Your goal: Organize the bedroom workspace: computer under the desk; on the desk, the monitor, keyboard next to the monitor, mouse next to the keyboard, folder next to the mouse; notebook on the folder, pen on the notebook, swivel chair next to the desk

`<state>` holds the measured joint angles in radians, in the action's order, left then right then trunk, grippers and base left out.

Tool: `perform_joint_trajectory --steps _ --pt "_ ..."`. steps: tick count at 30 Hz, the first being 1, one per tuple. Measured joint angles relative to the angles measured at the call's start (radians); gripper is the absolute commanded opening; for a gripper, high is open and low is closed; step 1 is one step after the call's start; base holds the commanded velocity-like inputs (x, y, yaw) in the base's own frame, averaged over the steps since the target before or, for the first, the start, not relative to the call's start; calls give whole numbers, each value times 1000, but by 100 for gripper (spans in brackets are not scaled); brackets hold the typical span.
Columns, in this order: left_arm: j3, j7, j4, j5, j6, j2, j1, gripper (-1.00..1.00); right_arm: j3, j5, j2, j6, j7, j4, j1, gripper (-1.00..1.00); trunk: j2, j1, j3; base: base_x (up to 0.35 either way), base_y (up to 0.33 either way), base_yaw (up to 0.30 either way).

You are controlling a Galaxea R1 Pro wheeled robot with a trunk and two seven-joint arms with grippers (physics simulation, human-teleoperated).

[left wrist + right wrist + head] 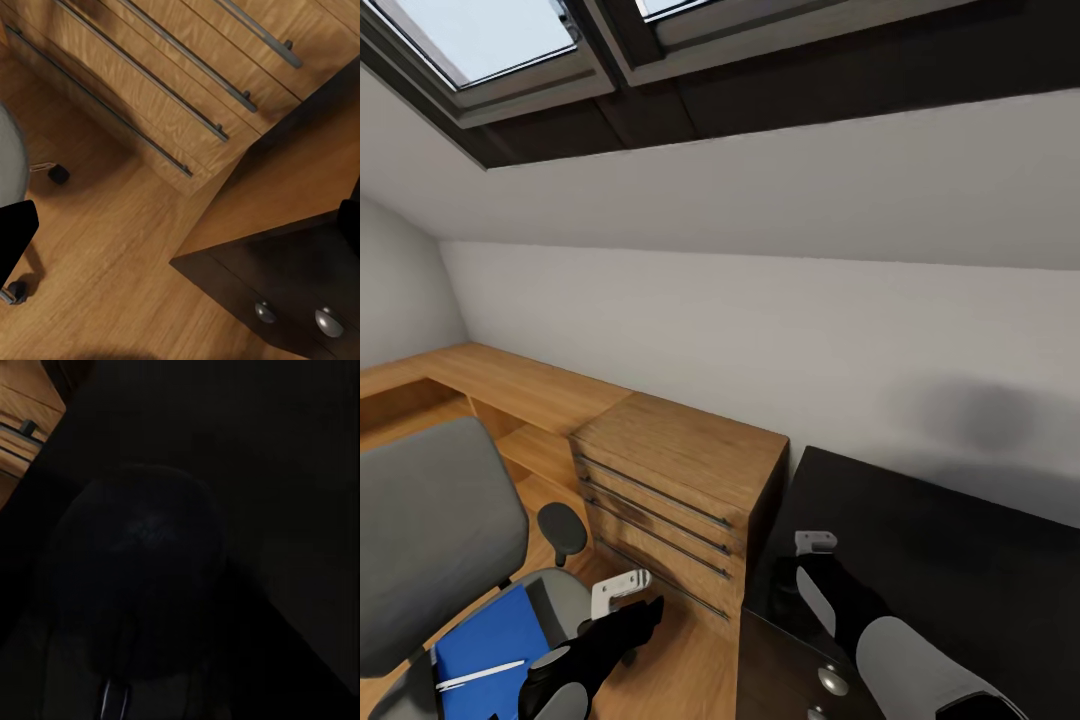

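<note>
Mouse (139, 577) first: in the right wrist view there's a dark rounded lump close under the camera, black against the black bench (960, 560), and I read it as the mouse. It sits at the bench's near corner, the end beside the wooden chest (670, 480). Whether it's resting on the top or lifted just off it, I can't tell, it's too dark.

The right tool (810, 560) hangs over that same corner. Apart or clamped on the mouse? Can't tell.

The left tool (182, 229) is off the bench's end, over the floor (112, 247) in front of the chest, with its fingers (15, 240) spread wide and nothing between them. The bench's drawer knobs (328, 321) show just beyond it.

Further out from the bench, past the left arm, there's the chair (430, 540). A blue item (490, 640) lies flat on its seat, folder or notebook, I can't say which. The white pen (480, 675) rests on top of that.

Now the risks. The mouse is very near the bench's edge, so a careless release or a nudge from the right tool could tip it to the floor. Black on black also makes judging the contact hard. No monitor or keyboard in sight, so placing the mouse here could leave it in the wrong spot. And the left arm hangs close to the chair, where a bump could roll it and slide the pen off.
</note>
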<state>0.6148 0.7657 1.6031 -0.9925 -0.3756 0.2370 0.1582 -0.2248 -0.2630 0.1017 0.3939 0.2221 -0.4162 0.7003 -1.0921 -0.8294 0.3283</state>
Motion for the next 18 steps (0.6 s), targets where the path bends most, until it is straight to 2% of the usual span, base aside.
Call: perform_joint_trajectory --steps 11,15,18 --pt "0 0 0 0 0 0 0 100 3 0 -1 0 0 -7 0 -100 0 0 0 0 0 0" --pt "1 0 0 0 0 0 0 100 3 0 -1 0 2 -13 0 -100 28 15 -12 0 0 0" --pt "1 0 0 0 0 0 0 100 1 1 -2 3 5 -69 -1 -100 49 27 -22 0 0 0"
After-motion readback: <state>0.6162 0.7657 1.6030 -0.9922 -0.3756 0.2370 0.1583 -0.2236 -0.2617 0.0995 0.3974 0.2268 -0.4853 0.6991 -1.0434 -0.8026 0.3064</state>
